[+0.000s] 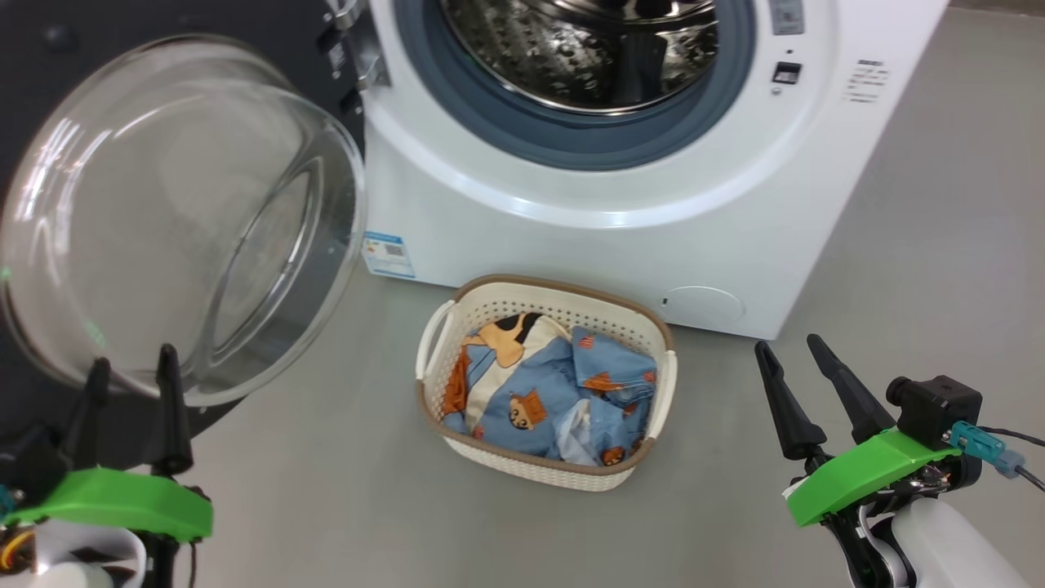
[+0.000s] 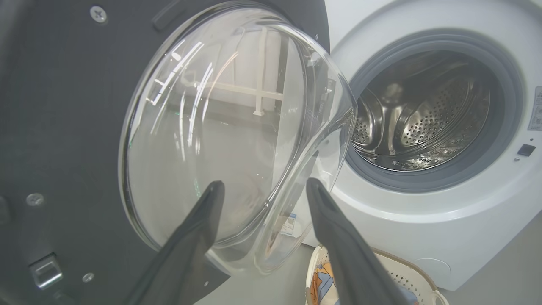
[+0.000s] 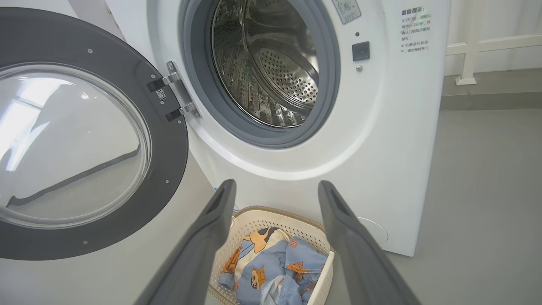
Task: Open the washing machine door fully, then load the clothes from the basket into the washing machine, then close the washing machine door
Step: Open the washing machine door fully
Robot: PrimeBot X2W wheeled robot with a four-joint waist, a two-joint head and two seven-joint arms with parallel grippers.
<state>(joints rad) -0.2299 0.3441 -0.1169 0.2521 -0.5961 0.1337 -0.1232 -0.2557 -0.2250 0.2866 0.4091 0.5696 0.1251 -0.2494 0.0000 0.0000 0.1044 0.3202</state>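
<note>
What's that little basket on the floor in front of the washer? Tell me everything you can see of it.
The basket is a small cream-white tub of what looks like plastic, a rounded rectangle with perforated walls, a brown woven-look rim and a handle at either side. It stands upright on the grey floor, close before the washing machine. Crumpled blue clothes with orange figures lie inside, below the rim. Only floor and clothes visibly touch it.
</note>
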